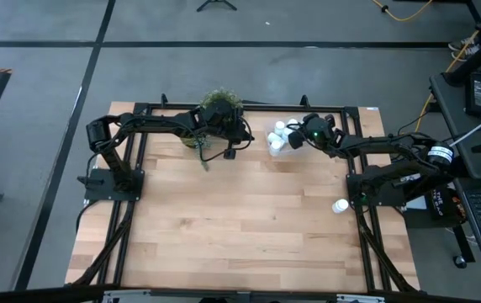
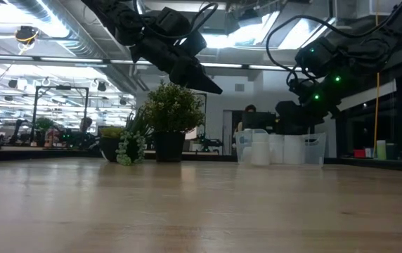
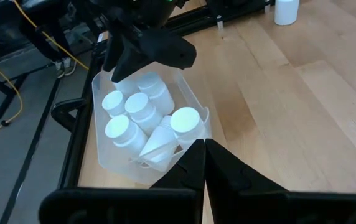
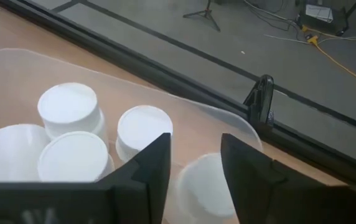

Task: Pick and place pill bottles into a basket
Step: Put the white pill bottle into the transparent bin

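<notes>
High view: your right pincer (image 1: 301, 137) hangs over the basket (image 1: 279, 140) at the far bench (image 1: 240, 219) edge; one stray pill bottle (image 1: 340, 205) stands upright near the right arm's base, nearer that arm. Low view: left pincer (image 2: 211, 88) closed, raised by the plant (image 2: 169, 116). Right wrist view: fingers (image 4: 150, 168) parted, empty, above bottles.

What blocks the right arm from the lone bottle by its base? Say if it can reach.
Probably yes: the bottle stands alone, nothing over it. The right end effector hangs open over the basket, though reaching so near its base may be awkward.
</notes>
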### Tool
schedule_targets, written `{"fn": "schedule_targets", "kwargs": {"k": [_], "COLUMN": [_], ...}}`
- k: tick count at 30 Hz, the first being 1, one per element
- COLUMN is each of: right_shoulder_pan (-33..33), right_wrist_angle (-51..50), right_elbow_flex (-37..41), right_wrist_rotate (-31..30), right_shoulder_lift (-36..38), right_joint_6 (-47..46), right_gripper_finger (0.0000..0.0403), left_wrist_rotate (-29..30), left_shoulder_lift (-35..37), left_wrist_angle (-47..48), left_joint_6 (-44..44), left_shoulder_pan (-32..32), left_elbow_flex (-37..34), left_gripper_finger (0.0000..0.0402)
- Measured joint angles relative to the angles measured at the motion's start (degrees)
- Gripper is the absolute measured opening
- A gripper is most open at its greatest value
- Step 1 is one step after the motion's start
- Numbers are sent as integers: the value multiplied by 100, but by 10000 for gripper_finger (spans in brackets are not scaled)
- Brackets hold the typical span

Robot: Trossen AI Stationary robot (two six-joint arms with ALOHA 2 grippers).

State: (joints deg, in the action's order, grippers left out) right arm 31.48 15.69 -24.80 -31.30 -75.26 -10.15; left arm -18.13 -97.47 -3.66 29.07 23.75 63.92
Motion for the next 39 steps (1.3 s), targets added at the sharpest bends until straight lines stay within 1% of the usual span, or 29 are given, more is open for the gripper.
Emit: {"fn": "schedule_targets", "kwargs": {"k": [6, 11, 12, 15, 18, 20, 21, 25, 27, 32, 34, 36, 39], "right_shoulder_pan": [-2, -2, -2, -2, -53, -130, -178, -438, -605, -1135, -1402, -1687, -2144], "right_wrist_angle": [205, 294, 279, 211, 84, -64, -178, -859, -1212, -1921, -2220, -2457, -2696], "right_elbow_flex": [0, -2, -1, -2, -2, -2, -2, -2, -4, -4, -4, -4, -4], "right_wrist_rotate": [2, 14, 97, 690, 1472, 1736, 1783, 1787, 1790, 1796, 1834, 2034, 2344], "right_shoulder_lift": [110, 534, 647, 1018, 1402, 1685, 1822, 2381, 2643, 3133, 3261, 3347, 3418], "right_joint_6": [173, 422, 478, 822, 1232, 1385, 1443, 1480, 1396, 1193, 1191, 1170, 976], "right_gripper_finger": [132, 116, 110, 83, 39, 11, 7, 12, 7, 7, 8, 9, 7], "left_wrist_rotate": [0, 2, 2, 6, 9, 9, 9, 9, 9, -57, -290, -686, -1157], "left_shoulder_lift": [0, 0, 0, 0, 0, 0, 0, 0, 0, 0, 0, 1, 2], "left_wrist_angle": [2, 3, 2, 4, 6, 26, 37, 42, 39, -118, -211, -301, -306], "left_joint_6": [0, 2, 2, 6, 6, 5, 4, 10, 10, -122, -294, -505, -541], "left_shoulder_pan": [0, 0, -1, 0, 0, -1, 0, -9, -9, -9, -9, -21, -119], "left_elbow_flex": [0, 0, 0, 0, 0, 0, 0, 0, 0, 0, -2, -2, -2], "left_gripper_finger": [6, 6, 6, 6, 6, 6, 6, 6, 6, 6, 3, 2, 2]}}
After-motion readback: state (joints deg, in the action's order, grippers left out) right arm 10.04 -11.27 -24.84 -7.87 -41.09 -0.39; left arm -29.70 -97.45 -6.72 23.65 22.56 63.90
